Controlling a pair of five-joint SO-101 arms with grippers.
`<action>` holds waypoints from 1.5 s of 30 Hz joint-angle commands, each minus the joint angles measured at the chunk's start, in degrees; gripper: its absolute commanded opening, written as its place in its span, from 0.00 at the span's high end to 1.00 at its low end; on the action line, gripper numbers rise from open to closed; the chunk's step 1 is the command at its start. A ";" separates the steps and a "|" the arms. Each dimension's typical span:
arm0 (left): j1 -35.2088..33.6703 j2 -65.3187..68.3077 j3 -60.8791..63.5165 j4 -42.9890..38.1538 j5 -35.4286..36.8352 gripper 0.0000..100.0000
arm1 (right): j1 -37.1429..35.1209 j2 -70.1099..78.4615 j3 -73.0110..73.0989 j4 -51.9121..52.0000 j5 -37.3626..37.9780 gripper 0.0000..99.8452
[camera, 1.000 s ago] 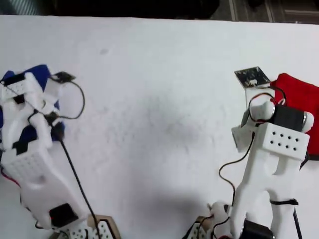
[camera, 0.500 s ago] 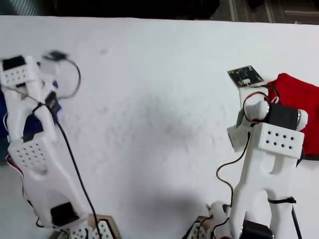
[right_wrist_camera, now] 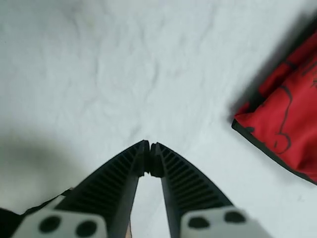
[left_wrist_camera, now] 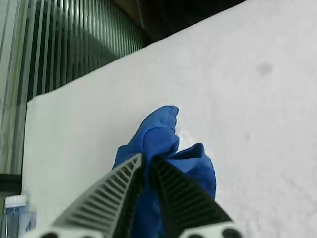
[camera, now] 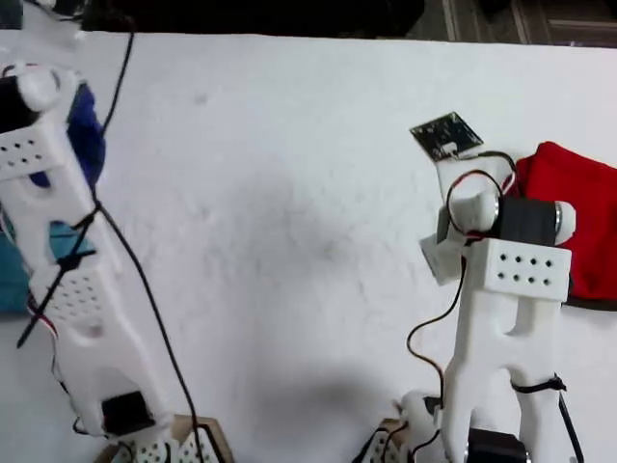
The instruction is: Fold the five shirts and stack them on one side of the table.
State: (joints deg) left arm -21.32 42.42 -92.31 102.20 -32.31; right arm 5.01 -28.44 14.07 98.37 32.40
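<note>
A blue shirt (left_wrist_camera: 171,144) hangs bunched above the white table (left_wrist_camera: 257,114), and my left gripper (left_wrist_camera: 146,162) is shut on its upper fold. From above, the blue shirt (camera: 85,130) shows beside the raised left arm (camera: 58,241) near the far left corner. A folded red shirt (camera: 578,217) lies at the table's right edge. My right gripper (right_wrist_camera: 149,151) is shut with nothing in it, hovering over bare table beside the red shirt (right_wrist_camera: 285,124). A teal cloth (camera: 12,278) lies at the left edge under the left arm.
The white table (camera: 289,222) has wide free room across its middle. Both arm bases stand at the near edge. A dark gap and ribbed wall lie beyond the far edge. A small bottle (left_wrist_camera: 12,213) stands off the table's far left.
The left arm has risen and swung toward the far edge, lifting the blue shirt off the table. The right arm has shifted slightly left and away from the red shirt.
</note>
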 commanded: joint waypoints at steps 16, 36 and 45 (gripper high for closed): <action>31.96 -26.33 -2.55 -4.13 0.53 0.98 | -0.13 -1.27 -1.76 0.13 -0.44 0.98; 3.65 -26.07 31.47 0.00 7.74 0.98 | -0.04 -1.27 -1.76 0.13 -0.44 0.98; -14.11 -23.43 49.76 -3.96 4.13 0.96 | -2.68 -1.10 -1.76 0.13 -0.44 0.98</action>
State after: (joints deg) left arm -31.52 19.12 -45.36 99.56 -25.27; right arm 3.87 -28.53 14.07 98.37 32.40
